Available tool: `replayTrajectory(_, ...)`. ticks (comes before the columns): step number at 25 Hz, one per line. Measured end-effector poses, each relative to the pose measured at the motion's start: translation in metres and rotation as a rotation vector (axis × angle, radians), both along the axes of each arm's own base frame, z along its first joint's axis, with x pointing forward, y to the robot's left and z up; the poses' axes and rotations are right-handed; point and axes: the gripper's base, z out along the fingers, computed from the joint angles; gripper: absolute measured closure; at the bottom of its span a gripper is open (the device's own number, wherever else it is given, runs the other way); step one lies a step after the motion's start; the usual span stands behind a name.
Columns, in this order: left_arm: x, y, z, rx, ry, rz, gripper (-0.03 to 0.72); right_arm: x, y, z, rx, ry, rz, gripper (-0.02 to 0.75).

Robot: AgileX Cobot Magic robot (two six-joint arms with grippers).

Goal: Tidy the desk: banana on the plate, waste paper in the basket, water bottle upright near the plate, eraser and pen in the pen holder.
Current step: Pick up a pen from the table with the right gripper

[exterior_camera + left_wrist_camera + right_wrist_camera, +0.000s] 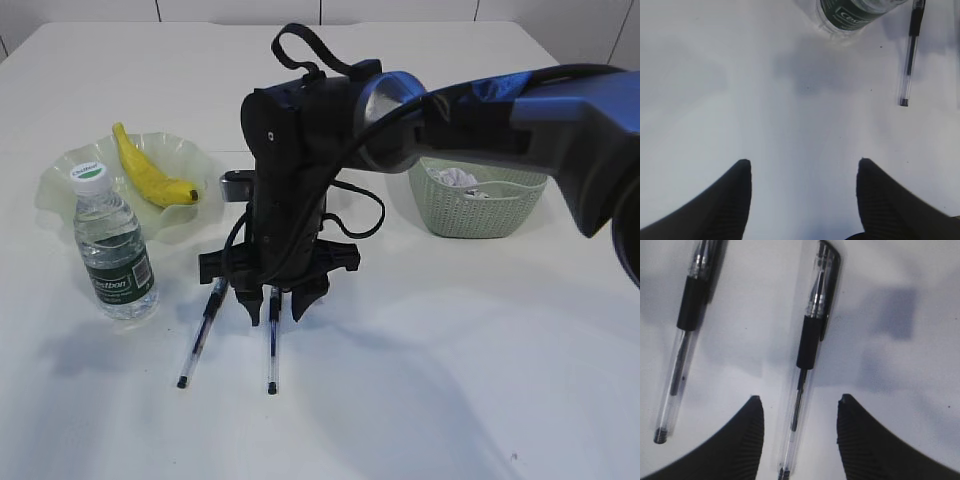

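White surface (480, 380), plain and matte, with soft shadows on it. White tiled wall (240, 10) runs along the far edge.

1. right arm (520, 110): glossy black shell with blue reflections and a grey round joint cap.
2. behind the right gripper (270, 300): a matte black wrist block with small screws, a looped strap and black cables.
3. fingers (735, 445): black, tapered, with finely ribbed inner faces.
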Motion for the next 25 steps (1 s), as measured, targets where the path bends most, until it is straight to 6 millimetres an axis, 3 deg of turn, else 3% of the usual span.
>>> replayTrajectory(5, 0.000, 0.000, 0.000, 0.000, -0.002, 0.000, 0.229, 0.002, 0.002, -0.012, -0.016, 0.022, -0.005, 0.379)
replayTrajectory(17, 0.000, 0.000, 0.000, 0.000, -0.003, 0.001, 0.232, 0.024, 0.015, -0.016, -0.042, 0.003, 0.007, 0.379)
replayTrajectory(25, 0.000, 0.000, 0.000, 0.000, -0.003, 0.001, 0.232, 0.025, 0.015, -0.027, -0.063, 0.019, 0.004, 0.379)
